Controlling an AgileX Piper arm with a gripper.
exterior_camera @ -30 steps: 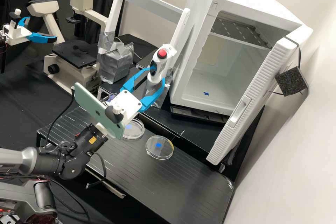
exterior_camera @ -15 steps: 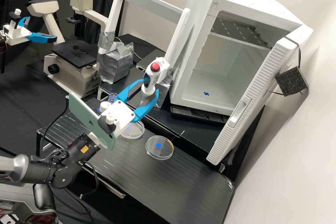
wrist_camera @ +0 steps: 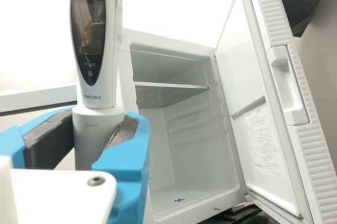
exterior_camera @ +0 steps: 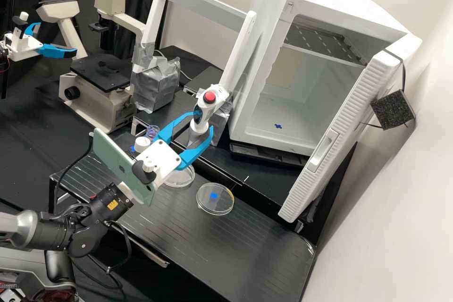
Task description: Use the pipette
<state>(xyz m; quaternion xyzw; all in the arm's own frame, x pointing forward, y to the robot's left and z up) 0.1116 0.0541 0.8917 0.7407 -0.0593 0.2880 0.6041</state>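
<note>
Currently held item: electronic pipette point(exterior_camera: 202, 114), gripped by the end effector point(exterior_camera: 202, 124) around its lower barrel point(wrist_camera: 97, 129).
End effector state: closed against the pipette, with one dark pad point(wrist_camera: 51, 139) on each side of the barrel.
Pipette position: raised beside the right upright of the white frame point(exterior_camera: 207, 5); contact with the frame cannot be determined.
Pipette attitude: slightly tilted in the high view, red button point(exterior_camera: 209, 97) at the upper end.
Display: dark oval panel point(wrist_camera: 88, 24) on the pipette body, facing the wrist camera.
Cabinet: white cabinet point(exterior_camera: 266, 52), door point(exterior_camera: 339, 132) open; one shelf point(exterior_camera: 325, 41) in the upper part and a blue mark point(exterior_camera: 278, 126) on the cabinet floor.
Door attachment: black foam block point(exterior_camera: 392, 110) strapped to the outer side.
Petri dishes: two on the black platform point(exterior_camera: 240, 250); the nearer dish point(exterior_camera: 215, 202) bears a blue mark, the farther dish point(exterior_camera: 181, 179) lies partly behind the gripping assembly.
Frame base: silver tape wrapping point(exterior_camera: 155, 86) around the left foot.
Microscope: beige unit point(exterior_camera: 96, 106) with a black stage point(exterior_camera: 101, 72), on the black worktop point(exterior_camera: 28, 127).
Arm attachment: pale green phone point(exterior_camera: 115, 165), mounted behind the fingers.
</note>
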